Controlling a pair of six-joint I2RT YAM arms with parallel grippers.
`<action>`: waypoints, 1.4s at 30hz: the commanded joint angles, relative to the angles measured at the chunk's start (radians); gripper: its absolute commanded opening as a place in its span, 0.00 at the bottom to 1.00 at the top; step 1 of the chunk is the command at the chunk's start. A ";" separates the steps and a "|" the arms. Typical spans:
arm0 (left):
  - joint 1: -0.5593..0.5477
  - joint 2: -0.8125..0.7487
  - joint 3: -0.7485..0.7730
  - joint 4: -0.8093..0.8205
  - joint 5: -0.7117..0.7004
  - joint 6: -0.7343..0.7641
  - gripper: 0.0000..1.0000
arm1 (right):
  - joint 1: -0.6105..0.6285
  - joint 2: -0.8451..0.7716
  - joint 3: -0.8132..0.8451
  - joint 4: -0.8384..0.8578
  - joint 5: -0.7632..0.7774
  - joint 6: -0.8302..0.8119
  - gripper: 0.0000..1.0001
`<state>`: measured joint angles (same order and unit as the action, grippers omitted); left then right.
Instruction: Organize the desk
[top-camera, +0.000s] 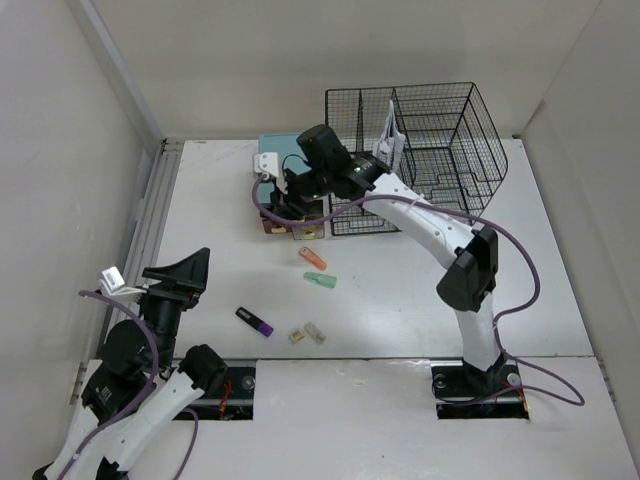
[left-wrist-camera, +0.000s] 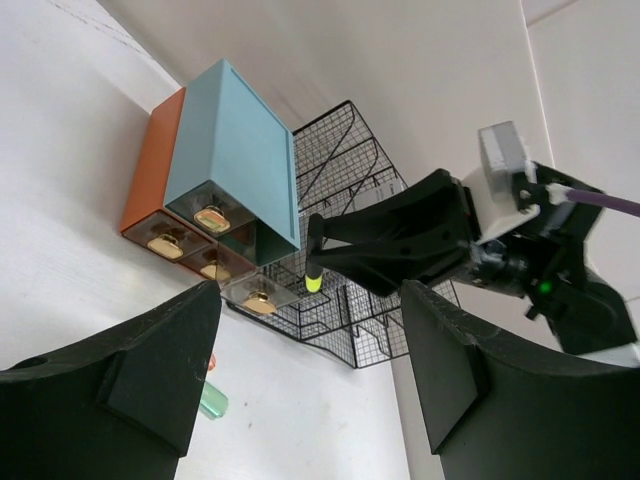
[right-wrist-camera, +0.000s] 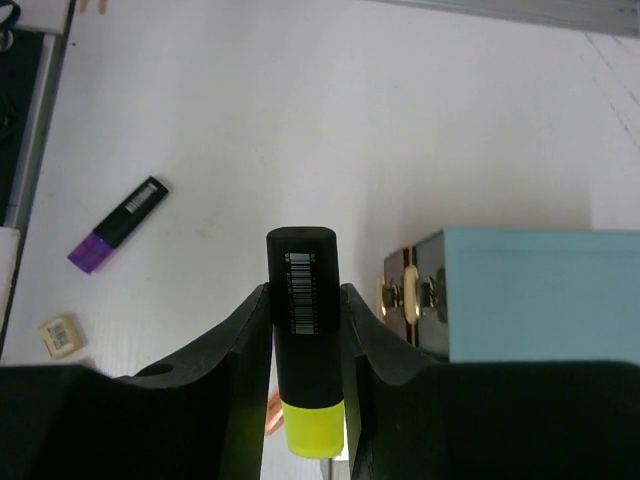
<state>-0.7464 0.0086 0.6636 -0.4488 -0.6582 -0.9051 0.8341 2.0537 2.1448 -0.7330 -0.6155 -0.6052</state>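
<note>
The white desk (top-camera: 400, 300) carries a teal-topped drawer box (top-camera: 275, 150) at the back. My right gripper (top-camera: 290, 197) hangs over the front of that box, shut on a black highlighter with a yellow cap (right-wrist-camera: 305, 340), which points cap-down between the fingers. In the left wrist view the yellow cap (left-wrist-camera: 313, 280) hovers just above a pulled-out drawer with a gold knob (left-wrist-camera: 260, 295). My left gripper (top-camera: 185, 275) stands open and empty near the desk's left side, well apart from the box.
A purple highlighter (top-camera: 255, 321), an orange one (top-camera: 313, 258), a green one (top-camera: 320, 280) and two small erasers (top-camera: 306, 334) lie loose mid-desk. A black wire-mesh rack (top-camera: 420, 150) stands right of the box. A grey rail (top-camera: 150, 220) runs along the left edge.
</note>
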 joint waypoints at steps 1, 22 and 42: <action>-0.007 -0.187 -0.007 0.047 0.008 0.006 0.70 | -0.072 -0.029 -0.046 0.116 -0.141 0.013 0.06; -0.007 -0.177 -0.054 0.075 0.017 -0.003 0.71 | -0.196 0.140 0.012 0.081 -0.394 -0.108 0.07; -0.007 -0.177 -0.073 0.084 0.017 -0.021 0.73 | -0.237 0.217 0.129 -0.273 -0.323 -0.487 0.28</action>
<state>-0.7467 0.0078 0.5972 -0.4061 -0.6430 -0.9195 0.5980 2.3138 2.2749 -0.9524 -0.9604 -1.0191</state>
